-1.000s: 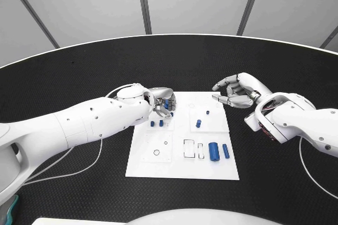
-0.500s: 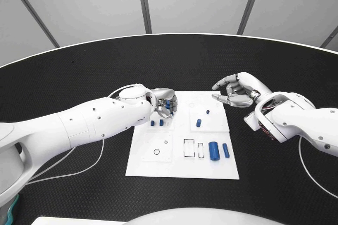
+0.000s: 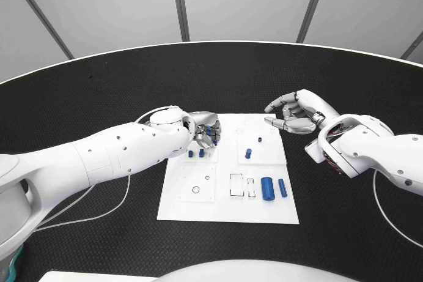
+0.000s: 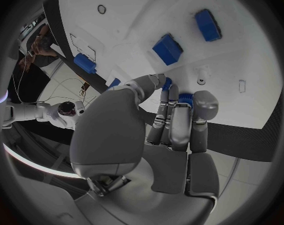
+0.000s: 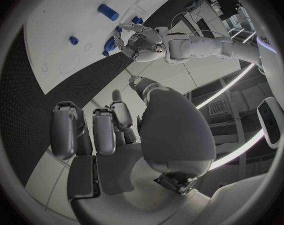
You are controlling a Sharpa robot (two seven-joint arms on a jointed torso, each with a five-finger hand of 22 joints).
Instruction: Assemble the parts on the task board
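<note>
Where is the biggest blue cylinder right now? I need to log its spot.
In the head view, the biggest blue cylinder lies on the task board's near right part, between a thinner blue cylinder and a rectangular slot.

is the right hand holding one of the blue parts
No, the right hand hovers past the far right corner of the task board with nothing in its curled fingers.

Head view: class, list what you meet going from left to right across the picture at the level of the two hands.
Left arm → left hand over the task board's far left corner → small blue part standing on the task board → right hand → right arm.
</note>
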